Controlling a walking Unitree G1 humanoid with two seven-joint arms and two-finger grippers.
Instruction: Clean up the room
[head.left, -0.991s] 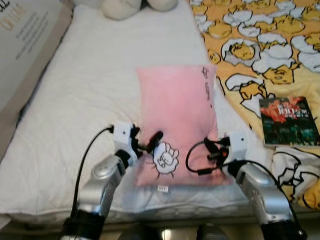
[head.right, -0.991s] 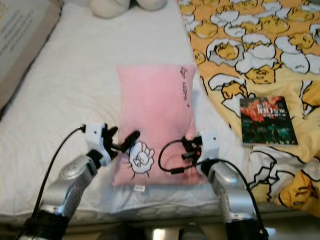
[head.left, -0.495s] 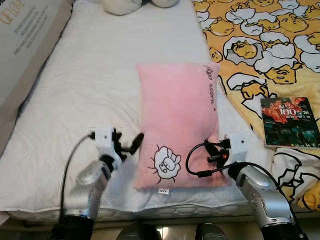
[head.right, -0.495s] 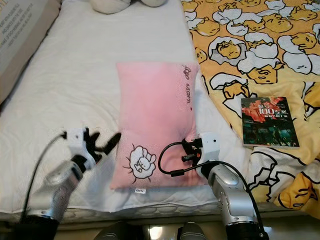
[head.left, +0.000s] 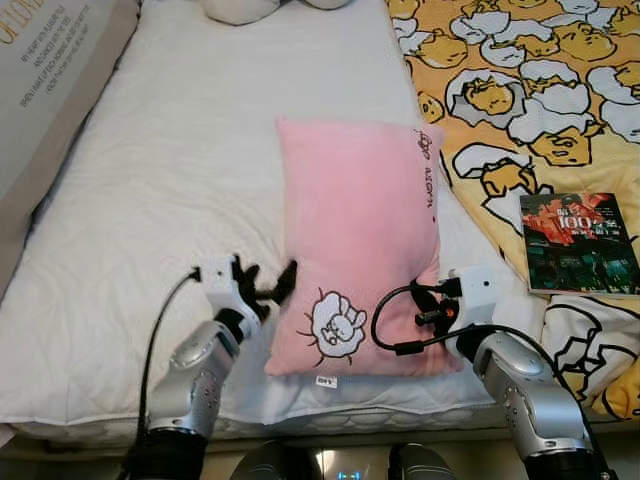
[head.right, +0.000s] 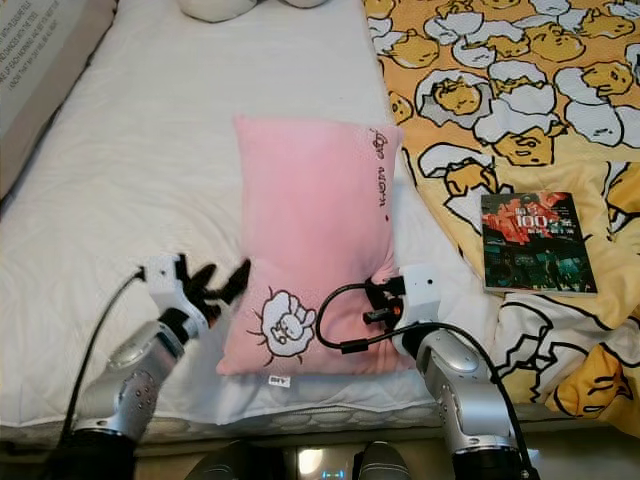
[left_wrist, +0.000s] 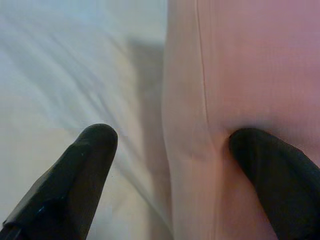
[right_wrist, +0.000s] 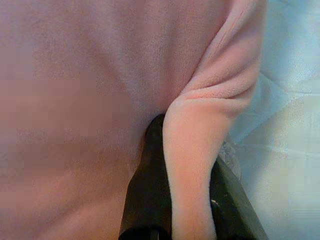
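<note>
A pink pillow (head.left: 355, 230) with a white cartoon print lies lengthwise on the white mattress (head.left: 150, 180). My left gripper (head.left: 268, 277) is open at the pillow's near left edge. In the left wrist view one of its fingers (left_wrist: 265, 165) presses the pink side and the other finger (left_wrist: 90, 155) rests over the sheet. My right gripper (head.left: 425, 300) is shut on a fold of the pillow's near right edge (right_wrist: 200, 150), the pink fabric pinched between its fingers.
A dark book (head.left: 577, 243) lies on the yellow duck-print duvet (head.left: 520, 80) to the right. A white plush toy (head.left: 240, 10) sits at the far end. A printed cushion lies along the bed's left side. The bed's near edge is just below my arms.
The left gripper came off the pillow near the print, drew back to the left, then returned open to the pillow's left edge. The right gripper kept its hold.
</note>
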